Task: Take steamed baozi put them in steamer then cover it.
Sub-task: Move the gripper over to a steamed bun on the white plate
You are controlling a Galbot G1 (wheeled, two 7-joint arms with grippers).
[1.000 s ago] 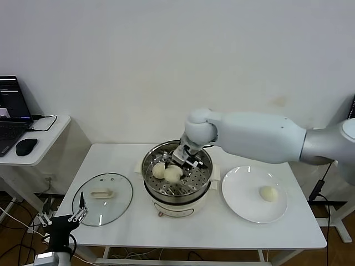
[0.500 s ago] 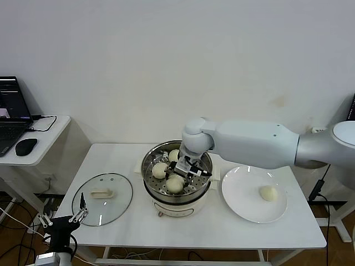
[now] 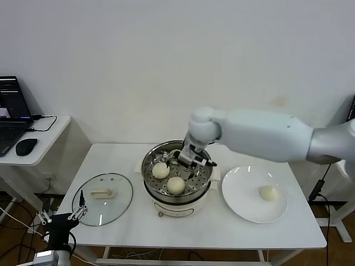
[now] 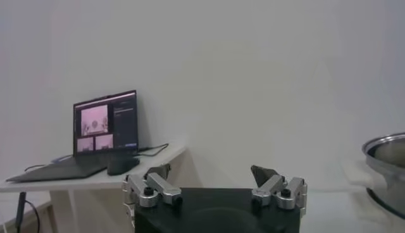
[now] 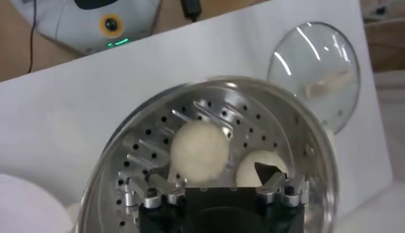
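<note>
while steamer [image 3: 151, 176] gleams, three pale baozi [image 3: 176, 184] sit inside.

A white rectangular surface [image 3: 183, 233] stands against a pale wall. On it, from the robot's left to its right, lie the cover [image 3: 102, 198] flat with its cream handle up, the steamer [image 3: 177, 188] at the middle, and a white plate [image 3: 244, 202] near the right end.

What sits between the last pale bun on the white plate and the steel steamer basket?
Nothing visible. The last pale bun lies alone on the white plate, beside the uncovered steel steamer basket. The open right gripper hangs over the basket; the glass lid lies to its left.
</note>
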